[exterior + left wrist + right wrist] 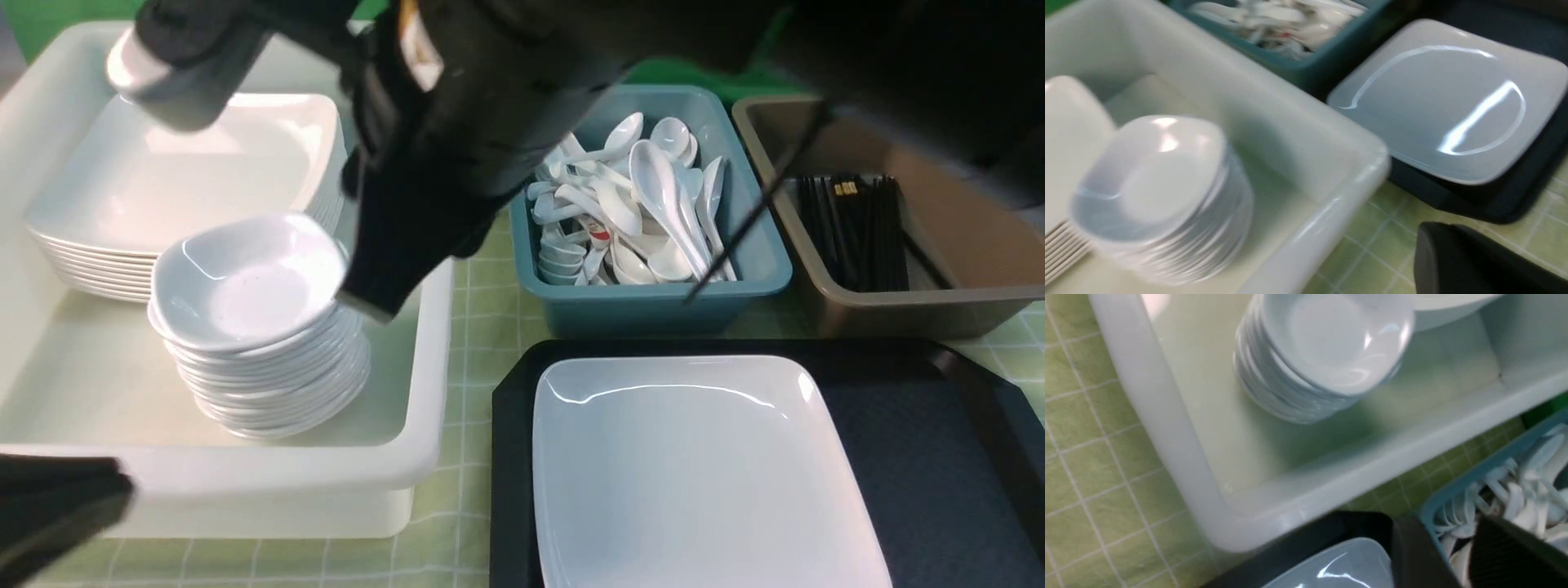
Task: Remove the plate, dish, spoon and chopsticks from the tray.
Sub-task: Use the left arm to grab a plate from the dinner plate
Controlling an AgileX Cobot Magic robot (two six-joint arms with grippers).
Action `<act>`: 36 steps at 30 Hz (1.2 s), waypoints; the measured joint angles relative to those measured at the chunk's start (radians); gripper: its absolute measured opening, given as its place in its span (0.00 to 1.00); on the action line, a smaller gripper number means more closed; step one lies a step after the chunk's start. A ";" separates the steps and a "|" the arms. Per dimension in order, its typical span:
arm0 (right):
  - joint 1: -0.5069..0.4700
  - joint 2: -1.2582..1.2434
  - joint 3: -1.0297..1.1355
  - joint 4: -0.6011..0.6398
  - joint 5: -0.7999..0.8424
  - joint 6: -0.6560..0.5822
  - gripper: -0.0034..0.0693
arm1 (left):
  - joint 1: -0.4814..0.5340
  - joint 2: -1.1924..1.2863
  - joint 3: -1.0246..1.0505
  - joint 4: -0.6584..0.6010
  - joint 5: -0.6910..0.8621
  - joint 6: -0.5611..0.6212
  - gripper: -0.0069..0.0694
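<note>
Laid with a pale green tablecloth [482,302], gridded in thin white lines. Backed at the far edge by a bright green surface [73,10]. Lit brightly and evenly, with soft shadows and pale glare.

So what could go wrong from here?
The right arm hangs well above the tall dish stack in the tub; a nudge might topple it. The plate on the tray is wide and glossy, so it may slip when gripped by its rim.
</note>
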 joint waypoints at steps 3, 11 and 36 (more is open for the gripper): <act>-0.010 -0.130 0.144 0.000 0.001 0.063 0.15 | -0.030 0.129 0.000 -0.127 -0.013 0.156 0.10; -0.010 -0.676 0.749 0.000 0.000 0.408 0.13 | -0.212 0.593 -0.005 -0.181 -0.177 0.355 0.10; -0.010 -1.371 1.218 0.005 -0.009 0.652 0.14 | -0.467 1.192 -0.219 0.279 -0.323 0.370 0.70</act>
